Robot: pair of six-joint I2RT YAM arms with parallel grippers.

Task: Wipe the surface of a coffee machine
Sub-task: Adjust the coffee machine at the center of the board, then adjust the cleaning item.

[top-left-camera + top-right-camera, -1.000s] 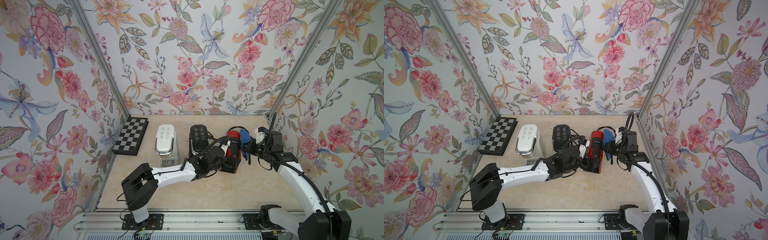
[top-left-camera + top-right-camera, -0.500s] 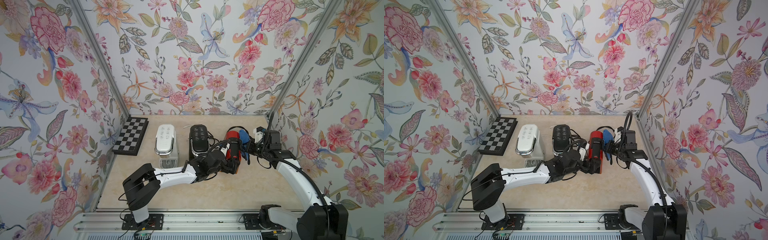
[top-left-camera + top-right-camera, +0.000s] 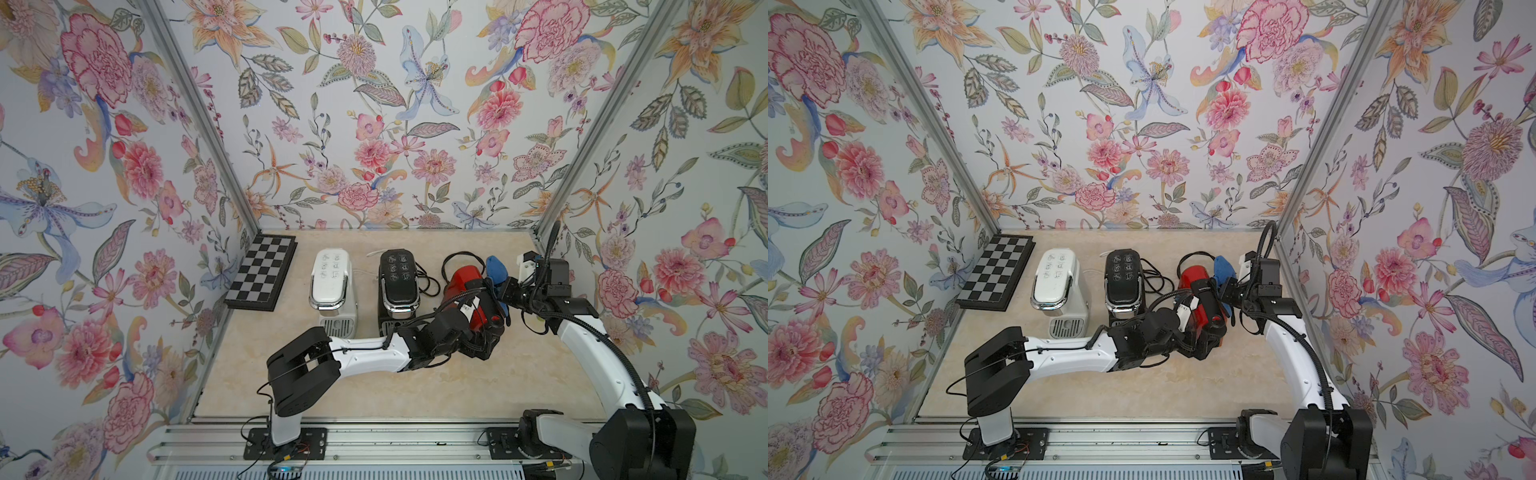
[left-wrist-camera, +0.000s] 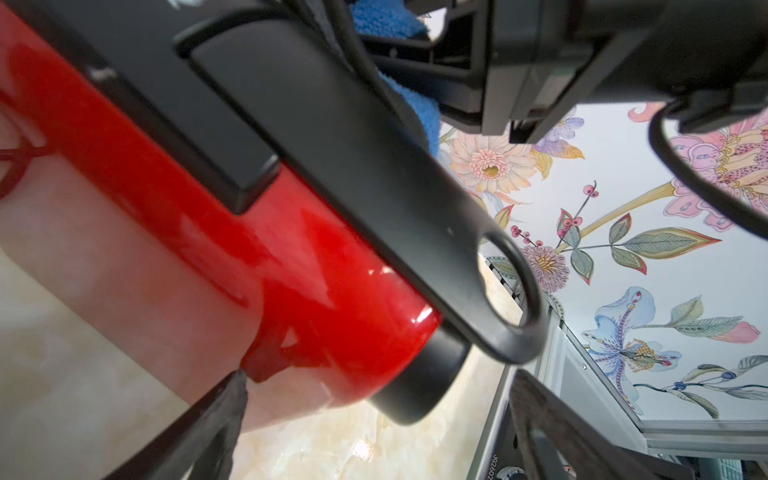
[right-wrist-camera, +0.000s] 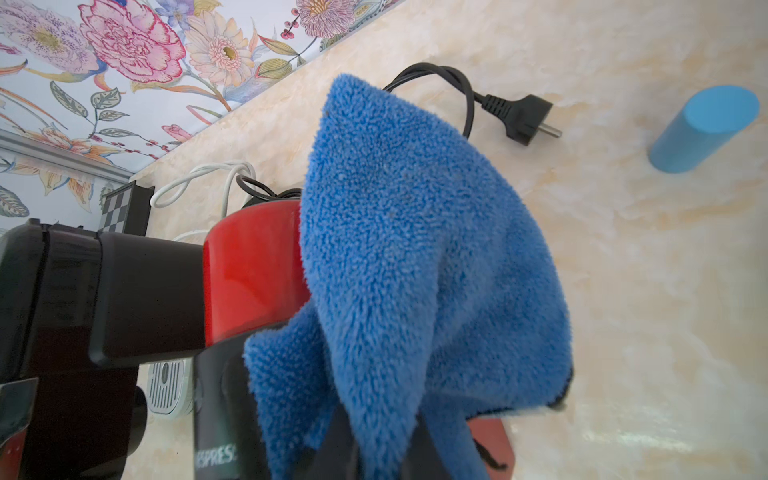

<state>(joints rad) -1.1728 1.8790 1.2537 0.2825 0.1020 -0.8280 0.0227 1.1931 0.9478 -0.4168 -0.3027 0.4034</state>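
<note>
Step in hand: wiping. The red coffee machine (image 3: pixel 464 281) stands in the far half of the table (image 3: pixel 374 390), close to its right edge, last in a row with a black coffee machine (image 3: pixel 398 277) just beside it and a white coffee machine (image 3: pixel 330 279) beyond that.

The right end effector (image 3: pixel 508 287) is clamped on a blue microfibre cloth (image 5: pixel 415 249). The cloth lies against the flank of the red machine that faces the right edge, draped up past its top.

The left end effector (image 3: pixel 486 338) is spread to its full width at the lower front of the red machine. In the left wrist view one finger (image 4: pixel 216 411) sits close against the red body and the other stands clear. It grips nothing, and its likely role is to brace the machine.

Next move, as a judgement: draw the cloth along the red casing under light pressure while the left arm resists sliding.

Clearances:
- Right edge — the wall is near, so there is little room for the right arm to swing outward.
- Far edge — a power plug (image 5: pixel 521 118), looped cable and a blue cylinder (image 5: pixel 706 129) lie behind the machine and could snag.
- Near edge — open table, the best room for withdrawing.
- A chessboard (image 3: pixel 264 272) at the far left corner is well apart.
</note>
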